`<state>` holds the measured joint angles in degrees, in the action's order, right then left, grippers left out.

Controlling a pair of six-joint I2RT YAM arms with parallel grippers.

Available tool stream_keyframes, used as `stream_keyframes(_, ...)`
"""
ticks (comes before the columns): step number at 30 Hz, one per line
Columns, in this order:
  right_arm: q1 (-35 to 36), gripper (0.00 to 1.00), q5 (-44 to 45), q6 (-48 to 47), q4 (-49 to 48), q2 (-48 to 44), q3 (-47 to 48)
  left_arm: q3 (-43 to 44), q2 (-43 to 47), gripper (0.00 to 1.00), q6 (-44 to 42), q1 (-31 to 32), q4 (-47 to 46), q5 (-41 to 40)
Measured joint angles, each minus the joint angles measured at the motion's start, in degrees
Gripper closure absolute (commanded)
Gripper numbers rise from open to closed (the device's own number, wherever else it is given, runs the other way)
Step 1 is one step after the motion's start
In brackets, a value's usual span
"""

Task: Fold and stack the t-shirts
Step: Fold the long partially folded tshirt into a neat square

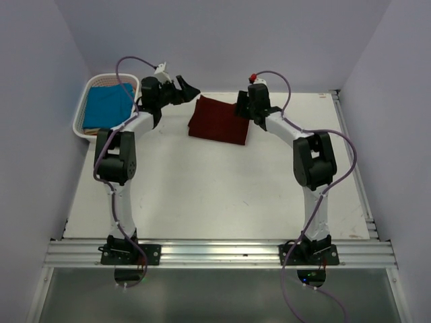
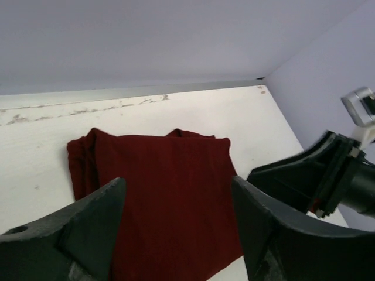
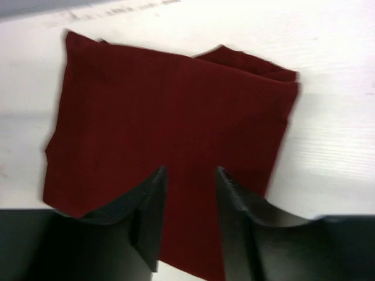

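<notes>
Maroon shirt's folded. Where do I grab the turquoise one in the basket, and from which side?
Pinch the cloth near the middle of the turquoise t-shirt, probably best coming straight down from above with the left end effector. The shirt lies low inside the white basket, whose slatted walls block a sideways approach, and the basket sits at the table's far left corner, on that arm's side.

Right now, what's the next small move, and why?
Probably swing the left gripper over to the left edge of the maroon t-shirt to adjust it. The maroon t-shirt lies folded on the table, and both it and the right gripper stand open, holding nothing.
</notes>
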<state>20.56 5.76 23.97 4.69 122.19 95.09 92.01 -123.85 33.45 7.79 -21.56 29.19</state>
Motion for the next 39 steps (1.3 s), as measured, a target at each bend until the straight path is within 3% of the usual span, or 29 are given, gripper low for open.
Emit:
stream_keyframes(2,0.09,1.0,-3.39,0.68,1.18,1.7,3.56,0.22,-1.03,0.45,2.12,0.0,-2.29,3.08)
stream_keyframes(3,0.11,1.0,-5.42,1.29,1.86,3.21,6.16,1.27,-2.36,0.57,3.78,0.0,-3.96,5.2)
stream_keyframes(6,0.07,1.0,-9.75,4.02,3.63,8.7,14.73,6.36,-8.87,0.75,8.55,0.15,-7.91,10.8)
stream_keyframes(8,0.04,1.0,-11.47,5.68,4.63,11.65,18.29,7.87,-13.0,0.79,11.67,0.28,-10.08,13.7)
stream_keyframes(14,0.07,1.0,-13.27,8.9,9.35,17.44,20.5,7.34,-21.16,0.79,16.11,0.87,-10.82,17.2)
stream_keyframes(21,0.07,1.0,-13.29,9.51,10.12,18.1,18.05,1.64,-20.7,0.83,16.55,1.25,-11.28,16.22)
stream_keyframes(27,1.01,1.0,-13.03,9.16,7.1,9.9,4.48,-14.73,-10.34,0.9,16.17,1.4,-11.52,13.51)
stream_keyframes(34,4.52,1.0,-11.15,7.45,6.64,-5.44,-17.16,-39.6,8.59,0.97,13.16,2.25,-9.86,7.65)
stream_keyframes(39,8.22,1.0,-10.38,6.38,8.24,-13.25,-26.62,-50.07,20.26,0.99,10.01,5.27,-6.25,3.61)
